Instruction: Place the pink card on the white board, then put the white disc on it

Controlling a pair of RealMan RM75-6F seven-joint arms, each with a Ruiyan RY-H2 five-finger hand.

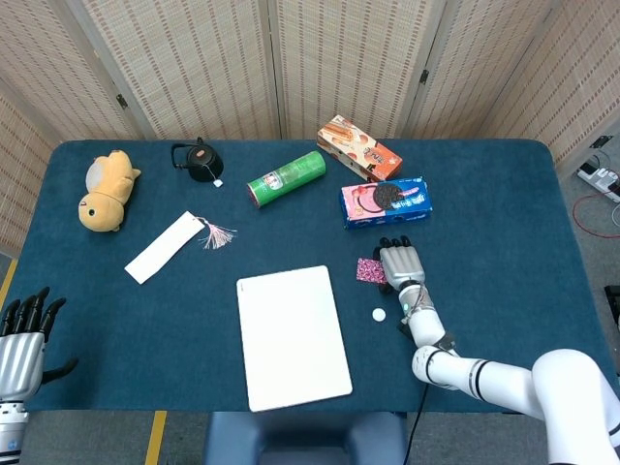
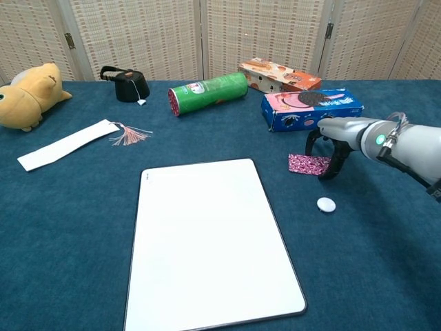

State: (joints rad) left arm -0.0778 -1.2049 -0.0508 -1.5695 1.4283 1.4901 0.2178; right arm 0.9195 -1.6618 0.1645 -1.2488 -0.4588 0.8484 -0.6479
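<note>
A blue-clothed desk (image 1: 116,320) stands before woven folding screens (image 1: 203,68) at 12 o'clock; grey floor (image 1: 596,218) with cables (image 1: 603,179) lies at 3 o'clock.

Dark teal-blue tablecloth (image 1: 145,320) covering the whole table. Centre: plain white board (image 1: 293,335) with a thin dark edge. Right of centre: pink card (image 2: 309,163), glittery magenta with a fine speckle; below it, small plain white disc (image 2: 326,204). Right hand (image 1: 401,264): silver-grey shell, black fingers (image 2: 331,163), a green light at the wrist. Left hand (image 1: 23,341), lower left corner: same grey and black. Upper left: yellow-tan plush toy (image 1: 105,190); black teapot (image 1: 198,160); white bookmark (image 1: 164,246) with pink tassel. Upper centre: green can (image 1: 286,178) with a red end; orange snack box (image 1: 358,148); blue-and-pink cookie box (image 1: 385,201). Background: beige woven screen (image 1: 320,58), finely checked.
</note>
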